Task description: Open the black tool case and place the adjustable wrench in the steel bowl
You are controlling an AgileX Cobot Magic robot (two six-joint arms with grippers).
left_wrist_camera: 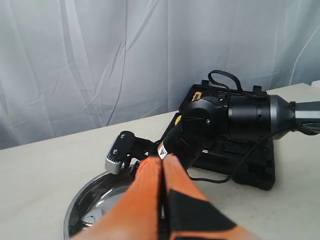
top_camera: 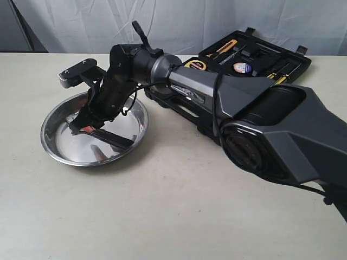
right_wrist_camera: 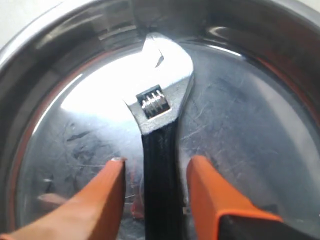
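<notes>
**Wrench in the bowl, right jaws apart**

In the exterior view we saw the right gripper [top_camera: 88, 120] down inside the steel bowl [top_camera: 49, 143], with the adjustable wrench [top_camera: 115, 138] lying under it. The black tool case [top_camera: 260, 59] stood open beyond.

In the left wrist view the left gripper [left_wrist_camera: 162, 159] had its jaws pressed together, empty.

In the right wrist view the jaws stood apart. The wrench handle lay between the fingers [right_wrist_camera: 107, 192], touching neither, its head past the tips.

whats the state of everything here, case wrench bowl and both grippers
case: open
wrench: lying flat in the bowl, not gripped
bowl: upright, wrench inside
right gripper: open, straddling the wrench handle
left gripper: shut, empty
</notes>
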